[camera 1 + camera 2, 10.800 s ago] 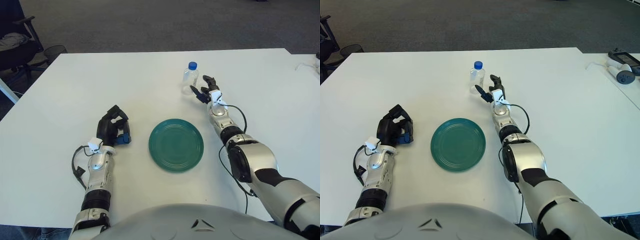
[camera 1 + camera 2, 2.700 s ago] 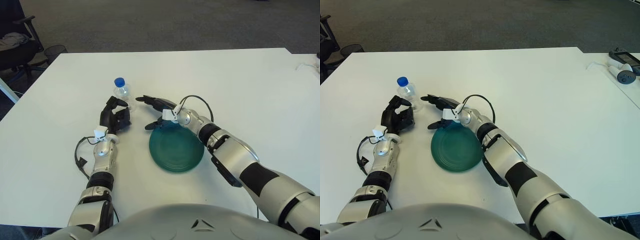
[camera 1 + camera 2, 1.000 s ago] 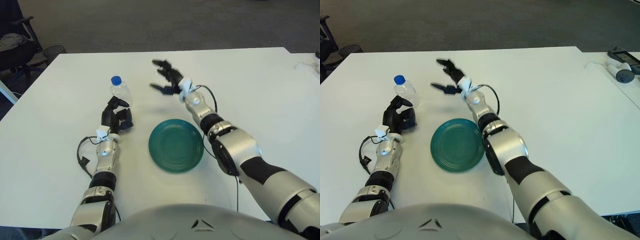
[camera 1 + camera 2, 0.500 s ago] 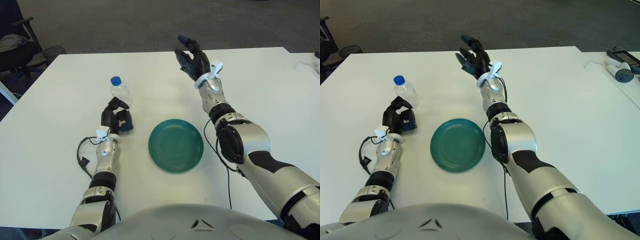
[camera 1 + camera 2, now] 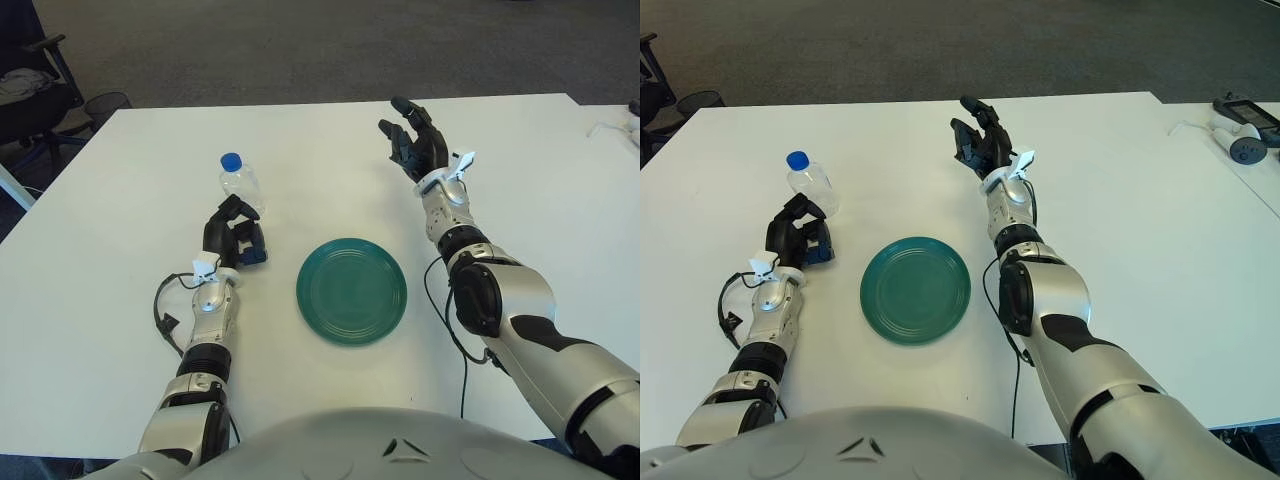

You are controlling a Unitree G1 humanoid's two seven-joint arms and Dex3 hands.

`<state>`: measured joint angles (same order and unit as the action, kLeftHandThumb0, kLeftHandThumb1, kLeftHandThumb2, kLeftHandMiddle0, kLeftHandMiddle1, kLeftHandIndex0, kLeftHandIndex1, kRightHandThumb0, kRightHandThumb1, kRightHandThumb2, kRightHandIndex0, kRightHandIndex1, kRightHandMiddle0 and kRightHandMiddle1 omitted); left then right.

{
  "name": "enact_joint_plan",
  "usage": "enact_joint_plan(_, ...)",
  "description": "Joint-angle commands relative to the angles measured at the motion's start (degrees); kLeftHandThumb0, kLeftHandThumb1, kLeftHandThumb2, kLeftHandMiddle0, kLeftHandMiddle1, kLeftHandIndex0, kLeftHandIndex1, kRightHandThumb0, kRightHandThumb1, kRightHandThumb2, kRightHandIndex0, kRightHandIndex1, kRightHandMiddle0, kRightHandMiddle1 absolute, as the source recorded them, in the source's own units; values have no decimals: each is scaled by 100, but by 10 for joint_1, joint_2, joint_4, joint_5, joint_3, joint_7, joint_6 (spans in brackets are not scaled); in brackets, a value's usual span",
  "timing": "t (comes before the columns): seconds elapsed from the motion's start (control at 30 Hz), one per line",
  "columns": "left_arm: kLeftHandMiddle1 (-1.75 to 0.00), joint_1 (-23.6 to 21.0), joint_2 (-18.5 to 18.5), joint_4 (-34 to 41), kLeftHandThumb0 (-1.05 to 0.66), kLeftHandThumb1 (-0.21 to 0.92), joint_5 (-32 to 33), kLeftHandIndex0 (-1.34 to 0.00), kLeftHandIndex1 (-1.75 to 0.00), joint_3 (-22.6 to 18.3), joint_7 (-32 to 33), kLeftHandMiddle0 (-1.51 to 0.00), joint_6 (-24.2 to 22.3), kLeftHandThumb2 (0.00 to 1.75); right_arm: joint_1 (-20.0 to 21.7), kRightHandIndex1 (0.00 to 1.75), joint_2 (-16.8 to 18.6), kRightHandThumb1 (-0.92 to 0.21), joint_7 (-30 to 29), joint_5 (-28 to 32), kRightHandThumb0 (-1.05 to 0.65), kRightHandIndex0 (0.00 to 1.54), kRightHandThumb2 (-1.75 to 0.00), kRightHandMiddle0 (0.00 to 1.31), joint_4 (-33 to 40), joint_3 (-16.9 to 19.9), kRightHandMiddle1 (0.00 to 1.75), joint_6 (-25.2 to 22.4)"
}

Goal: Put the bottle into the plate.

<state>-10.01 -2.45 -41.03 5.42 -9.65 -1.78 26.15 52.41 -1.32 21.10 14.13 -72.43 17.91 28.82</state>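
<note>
Two head-mounted eyes, looking forward and down, side by side; both share the white table [image 5: 120,330]

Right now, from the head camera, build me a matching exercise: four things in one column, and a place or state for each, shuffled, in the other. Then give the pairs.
Column one:
1. bottle
2. plate
3. left hand
4. right hand

Column two:
A. raised over the far side of the table, fingers spread, holding nothing
B. upright with a blue cap, just beyond the curled fingers
C. green, nothing in it, between the two arms
D. curled, holding nothing, just short of the bottle

Pairs: 1-B, 2-C, 3-D, 4-A
</note>
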Motion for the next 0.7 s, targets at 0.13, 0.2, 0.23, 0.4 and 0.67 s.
enact_joint_plan(0.13, -175, 61, 2, -69, -59, 7, -18, -82, -175, 13, 5, -134, -27, 162, -70, 71, -5, -58, 9, -11, -50, 11, -84, 0, 11, -2, 87, 31)
enact_joint_plan(0.2, -175, 60, 1, -69, -59, 7, -16, -82, -175, 13, 5, -134, -29, 162, -85, 72, -5, -59, 5, -16, -50, 11, -84, 0, 13, -6, 87, 38)
enact_joint_plan(0.23, -175, 59, 1, -68, -59, 7, -14, -82, -175, 13, 4, -134, -30, 162, -92, 73, -5, -60, 2, -20, -51, 11, -82, 0, 14, -9, 87, 42)
enact_joint_plan(0.4, -175, 60, 1, -61, -59, 7, -13, -82, -175, 13, 8, -134, -39, 162, -135, 74, -9, -62, -40, -53, -55, 10, -79, 0, 16, -26, 88, 64)
enact_joint_plan(0.67, -175, 63, 2, -47, -59, 7, -14, -82, -175, 18, 10, -134, -48, 162, -223, 83, 18, -50, -108, -100, -43, 11, -92, 0, 32, -57, 106, 135)
